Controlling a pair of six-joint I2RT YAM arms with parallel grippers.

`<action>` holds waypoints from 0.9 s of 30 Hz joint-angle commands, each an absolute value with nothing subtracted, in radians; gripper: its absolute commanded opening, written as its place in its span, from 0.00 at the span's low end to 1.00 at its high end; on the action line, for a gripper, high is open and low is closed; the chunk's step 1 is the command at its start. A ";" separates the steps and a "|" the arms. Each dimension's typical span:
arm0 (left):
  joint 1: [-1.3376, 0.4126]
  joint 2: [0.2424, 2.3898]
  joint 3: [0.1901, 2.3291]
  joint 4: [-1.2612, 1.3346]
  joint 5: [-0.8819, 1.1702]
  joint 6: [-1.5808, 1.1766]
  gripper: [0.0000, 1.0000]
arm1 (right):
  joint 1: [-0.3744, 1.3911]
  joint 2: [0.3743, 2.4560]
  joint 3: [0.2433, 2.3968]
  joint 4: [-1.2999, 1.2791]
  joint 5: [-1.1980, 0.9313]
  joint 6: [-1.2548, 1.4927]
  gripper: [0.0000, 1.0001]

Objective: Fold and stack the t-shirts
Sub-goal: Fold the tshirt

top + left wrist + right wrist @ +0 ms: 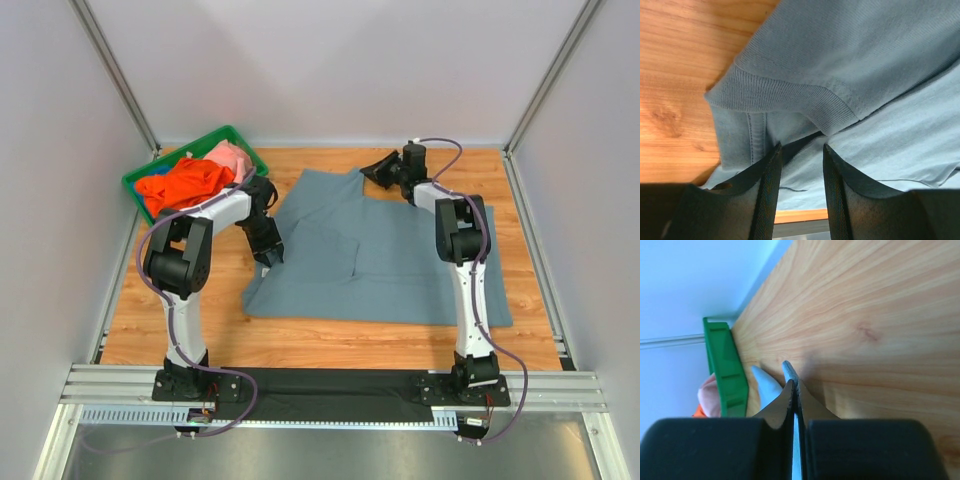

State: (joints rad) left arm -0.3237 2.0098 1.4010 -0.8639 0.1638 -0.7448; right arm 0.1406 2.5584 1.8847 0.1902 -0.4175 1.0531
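A slate grey-blue t-shirt (380, 250) lies spread flat on the wooden table. My left gripper (272, 258) hovers at its left edge. In the left wrist view this gripper (801, 146) stands open, with a ribbed hem (785, 97) and folded layers just beyond the tips and nothing pinched. My right gripper (378, 172) is at the shirt's far edge. In the right wrist view it (794, 382) is shut on a thin fold of the grey-blue t-shirt (790, 371), which pokes out past the tips. Orange (185, 185) and pink (232, 156) t-shirts are bunched in the bin.
A green plastic bin (140, 178) sits at the table's far left corner; its rim (727, 370) shows in the right wrist view. White walls enclose the table on three sides. Bare wood (180, 320) lies left of the shirt and along its near edge.
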 commanded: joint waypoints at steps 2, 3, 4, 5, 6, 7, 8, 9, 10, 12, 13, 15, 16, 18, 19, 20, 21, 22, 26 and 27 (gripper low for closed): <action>-0.321 2.022 1.408 -0.914 0.166 -0.758 0.46 | 0.138 2.487 1.896 0.387 -0.439 1.112 0.00; -0.321 2.016 1.425 -0.925 0.164 -0.758 0.46 | 0.141 2.488 1.908 0.374 -0.457 1.095 0.00; -0.316 2.010 1.466 -0.936 0.161 -0.758 0.47 | 0.143 2.482 1.928 0.359 -0.492 1.080 0.00; -0.311 1.994 1.488 -0.946 0.161 -0.759 0.47 | 0.143 2.479 1.934 0.338 -0.509 1.065 0.00; -0.308 1.987 1.509 -0.965 0.161 -0.762 0.48 | 0.146 2.471 1.939 0.327 -0.528 1.033 0.00; -0.298 1.980 1.553 -0.974 0.161 -0.768 0.48 | 0.149 2.459 1.942 0.313 -0.569 1.016 0.00; -0.292 1.971 1.578 -0.995 0.158 -0.770 0.49 | 0.150 2.450 1.945 0.280 -0.589 0.994 0.00; -0.285 1.970 1.600 -1.005 0.156 -0.769 0.49 | 0.156 2.439 1.941 0.262 -0.609 0.958 0.00; -0.275 1.967 1.641 -1.015 0.152 -0.769 0.50 | 0.160 2.413 1.936 0.240 -0.641 0.930 0.00; -0.267 1.959 1.672 -1.038 0.127 -0.761 0.50 | 0.176 2.384 1.910 0.167 -0.666 0.840 0.00; -0.258 1.959 1.686 -1.042 0.120 -0.750 0.50 | 0.181 2.367 1.902 0.103 -0.687 0.806 0.00; -0.247 1.951 1.689 -1.051 0.106 -0.744 0.50 | 0.198 2.323 1.879 0.033 -0.709 0.737 0.00; -0.235 1.950 1.681 -1.051 0.106 -0.741 0.50 | 0.205 2.307 1.868 0.003 -0.736 0.677 0.00; -0.222 1.933 1.668 -1.048 0.109 -0.736 0.50 | 0.218 2.249 1.804 -0.110 -0.753 0.612 0.00; -0.215 1.913 1.651 -1.042 0.107 -0.735 0.50 | 0.224 2.223 1.774 -0.159 -0.758 0.547 0.00; -0.212 1.904 1.644 -1.034 0.100 -0.727 0.50 | 0.229 2.197 1.734 -0.181 -0.759 0.514 0.00; -0.210 1.893 1.638 -1.032 0.094 -0.724 0.50 | 0.245 2.147 1.668 -0.207 -0.758 0.482 0.00; -0.210 1.884 1.628 -1.029 0.089 -0.719 0.51 | 0.255 2.122 1.633 -0.283 -0.730 0.441 0.00; -0.210 1.830 1.594 -1.009 0.084 -0.703 0.51 | 0.293 1.984 1.416 -0.351 -0.605 0.334 0.00; -0.210 1.824 1.582 -1.005 0.089 -0.696 0.51 | 0.296 1.927 1.320 -0.341 -0.580 0.334 0.00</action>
State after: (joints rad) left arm -0.2096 1.8988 1.5986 -1.0134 0.0948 -0.7300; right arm 0.2863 2.0354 1.4628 -0.2428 -0.6559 0.4541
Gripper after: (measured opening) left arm 0.510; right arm 0.007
